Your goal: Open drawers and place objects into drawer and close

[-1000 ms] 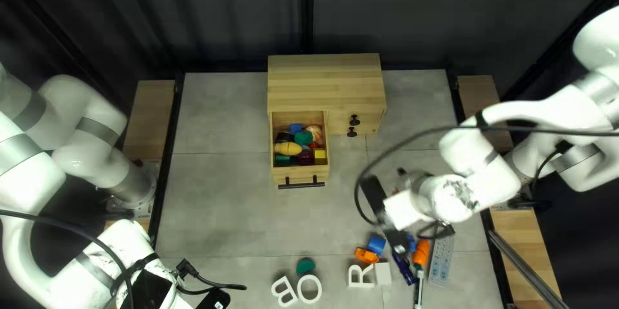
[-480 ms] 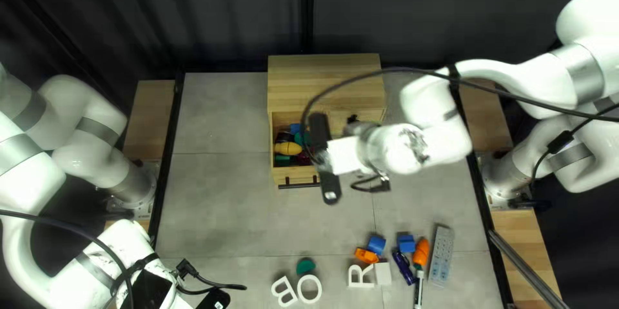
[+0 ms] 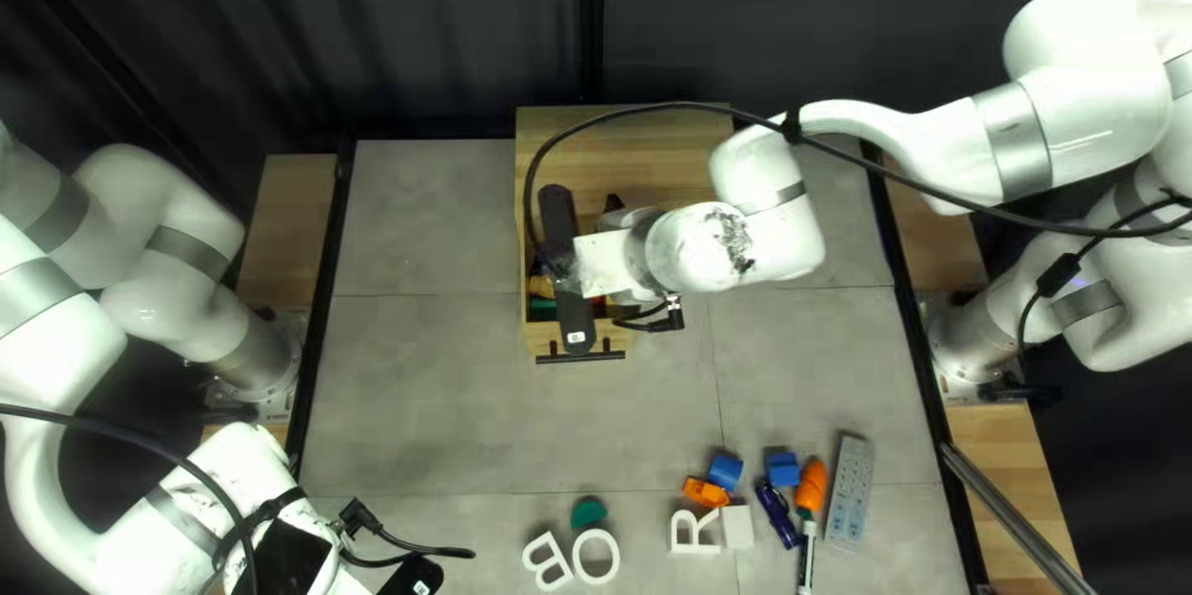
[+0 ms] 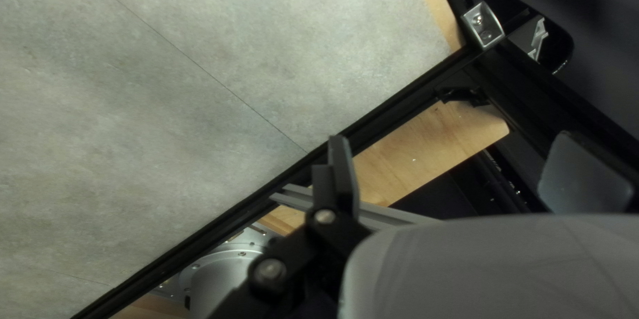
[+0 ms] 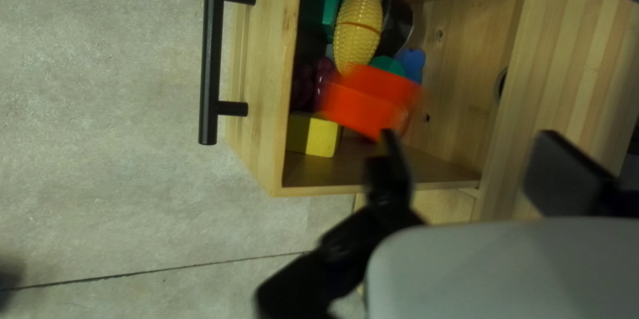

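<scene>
The red block [image 5: 369,102] is showing within the walls of the open drawer [image 5: 263,86], between the corn [image 5: 358,29] and the yellow block [image 5: 314,135]; blur is hiding whether it is dropping or resting, and its long axis is hard to tell. It is lying on the near side of the gap between the right gripper's [image 5: 469,136] fingers, toward the handle [image 5: 211,59]. Those fingers are standing wide apart, gripping nothing. The right arm is clearly the nearer, reaching leftward across the cabinet [image 3: 671,167] with its wrist above the drawer. Lifting clear before pushing the drawer shut is seeming the next need. The left gripper [image 4: 452,136] is hanging released beside the counter's [image 3: 410,396] left edge, its arm folding well apart from the drawer.
</scene>
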Controlling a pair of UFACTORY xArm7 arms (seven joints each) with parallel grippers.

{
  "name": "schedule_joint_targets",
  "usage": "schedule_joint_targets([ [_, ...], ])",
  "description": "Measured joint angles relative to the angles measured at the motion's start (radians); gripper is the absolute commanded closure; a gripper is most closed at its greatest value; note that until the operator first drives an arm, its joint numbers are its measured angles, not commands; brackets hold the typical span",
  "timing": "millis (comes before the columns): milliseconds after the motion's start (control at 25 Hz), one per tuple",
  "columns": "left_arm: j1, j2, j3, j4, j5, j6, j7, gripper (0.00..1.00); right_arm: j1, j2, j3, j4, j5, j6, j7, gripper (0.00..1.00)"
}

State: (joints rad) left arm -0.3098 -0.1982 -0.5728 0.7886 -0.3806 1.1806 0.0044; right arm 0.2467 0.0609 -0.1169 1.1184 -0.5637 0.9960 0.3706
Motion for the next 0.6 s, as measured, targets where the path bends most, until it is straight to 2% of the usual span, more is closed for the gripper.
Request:
schedule_joint_targets([
  [200, 0.0, 0.0, 0.0, 0.0, 0.0, 0.0, 0.0, 0.0, 0.052, -0.068, 0.057, -0.06, 0.058, 0.151, 0.227, 0.0],
  [320, 0.0, 0.0, 0.0, 0.0, 0.0, 0.0, 0.0, 0.0, 0.09, -0.121, 0.1, -0.137, 0.129, 0.213, 0.376, 0.0],
  [440, 0.0, 0.0, 0.0, 0.0, 0.0, 0.0, 0.0, 0.0, 0.131, -0.198, 0.142, -0.245, 0.202, 0.216, 0.448, 0.0],
  [600, 0.0, 0.0, 0.0, 0.0, 0.0, 0.0, 0.0, 0.0, 0.174, -0.272, 0.17, -0.361, 0.3, 0.154, 0.465, 0.0],
])
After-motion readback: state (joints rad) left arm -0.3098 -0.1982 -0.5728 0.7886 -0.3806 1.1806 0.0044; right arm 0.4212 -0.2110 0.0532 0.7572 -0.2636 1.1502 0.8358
